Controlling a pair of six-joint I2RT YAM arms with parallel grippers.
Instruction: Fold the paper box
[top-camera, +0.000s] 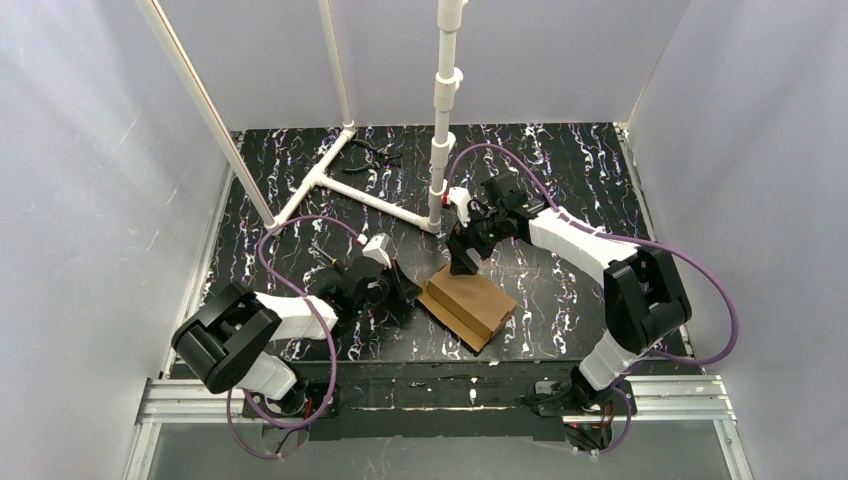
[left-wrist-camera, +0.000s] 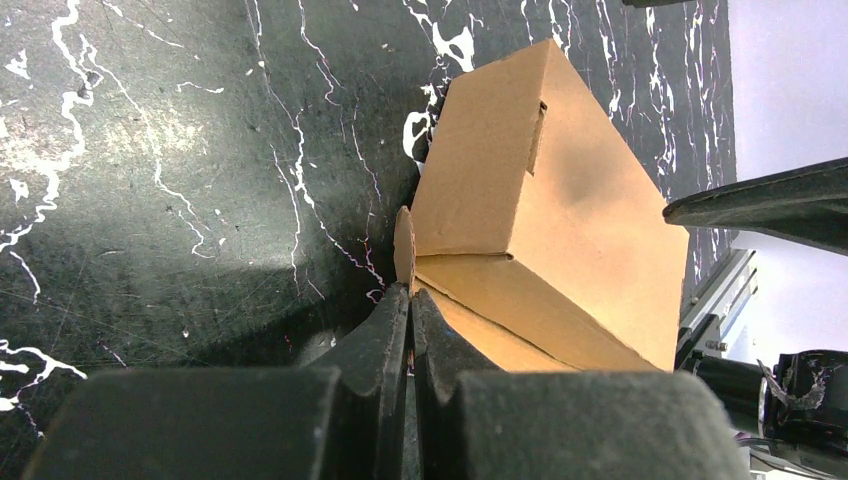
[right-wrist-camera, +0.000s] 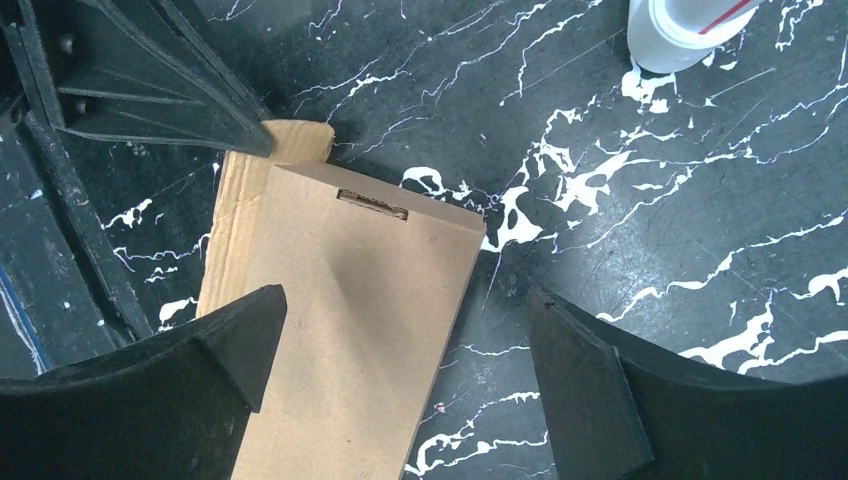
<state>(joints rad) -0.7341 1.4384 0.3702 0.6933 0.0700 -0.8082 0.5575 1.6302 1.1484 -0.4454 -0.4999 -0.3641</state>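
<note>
The box (top-camera: 470, 305) lies low and nearly closed on the counter (top-camera: 560, 180), about midway between my 2 arms. Its top panel is down, with a slot (right-wrist-camera: 372, 204) cut near 1 end. A small rounded tab (left-wrist-camera: 403, 240) sticks out loose at the corner facing my left arm.

My left tool (left-wrist-camera: 410, 300) has its fingers pressed together right at that tab's foot. Whether any card is nipped between them I cannot tell. My right tool (right-wrist-camera: 400, 300) hangs over the box with its fingers wide apart, 1 above the top panel and 1 above bare counter, holding nothing.

As I judge it, these are the risks:
- **Sliding:** nothing pins the box down, so a push on the tab from the left would likely slide or spin the whole box rather than tuck the tab in.
- **Tearing:** if the tab is pinched, a pull could crease or tear it. It could also lift that corner and spring the top panel open.
- **Denting:** if my right tool comes down off-centre to brace the box, 1 finger could dent the panel or tip the box up on its edge.
</note>
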